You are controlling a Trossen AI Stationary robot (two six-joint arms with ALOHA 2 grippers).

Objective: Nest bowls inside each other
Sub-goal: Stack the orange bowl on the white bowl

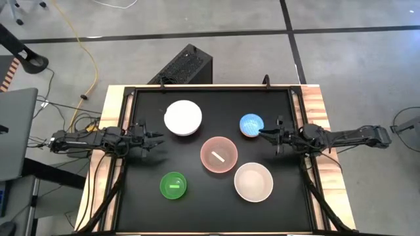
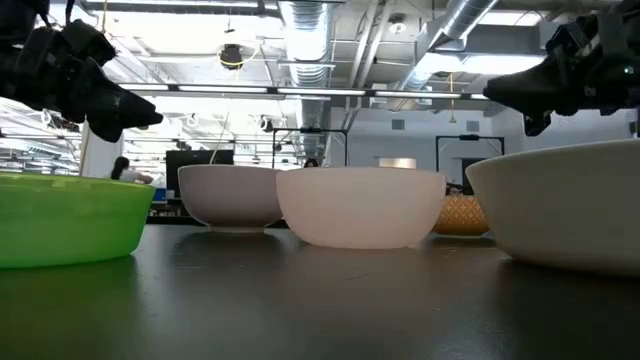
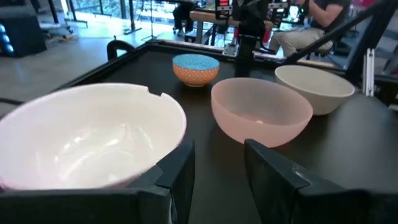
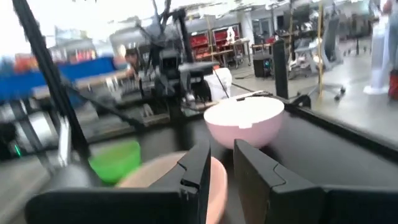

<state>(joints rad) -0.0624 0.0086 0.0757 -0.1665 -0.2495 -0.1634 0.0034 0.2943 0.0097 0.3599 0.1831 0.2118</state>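
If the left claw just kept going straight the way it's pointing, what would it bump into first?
Probably the white bowl. The left gripper points across the table, and its wrist view shows that bowl right ahead of its fingers, with the pink bowl farther on. Depth is uncertain.

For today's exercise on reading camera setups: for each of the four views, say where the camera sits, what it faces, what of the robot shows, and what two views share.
High view: above the table, looking down on five bowls; both arms show.
Low view: at tabletop height, facing the green bowl and room; both hands hang overhead.
Left wrist view: on the left arm, facing the white bowl; left hand open.
Right wrist view: on the right arm; right hand open.
Shared: both wrist views show the pink bowl.
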